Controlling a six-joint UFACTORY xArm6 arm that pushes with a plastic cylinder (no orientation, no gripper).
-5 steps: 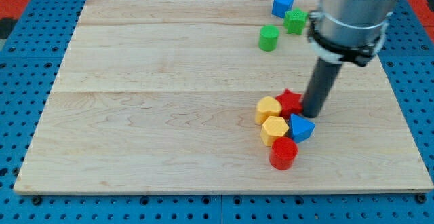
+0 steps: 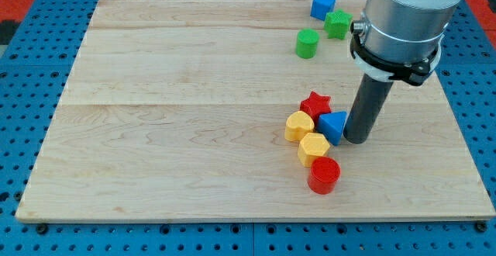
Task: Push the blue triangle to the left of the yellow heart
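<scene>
Rod comes down from the grey arm housing at the view's upper right; my tip sits on the board just right of the blue triangle, touching or almost touching its right side. No jaws here, just a plain rod holding nothing.

Camera view, cluster first. Blue triangle lies right of centre, packed into a group. Red star sits just above-left of it, touching. Yellow heart is directly left of the triangle, touching or nearly so, so the triangle is on the heart's right side. Yellow hexagon sits below the heart and triangle, against both. Red cylinder is just below the hexagon, touching it.

Second group at the view's top right: green cylinder alone, green star-like block up-right of it, blue cube just above-left of that one and close to the board's top edge.

Board is light wood on a blue pegboard. Whole left half is open, lots of room left of the heart. Open strip also along the bottom edge below the red cylinder, and to the right of the tip out to the right edge. Cluster is well away from every edge.
</scene>
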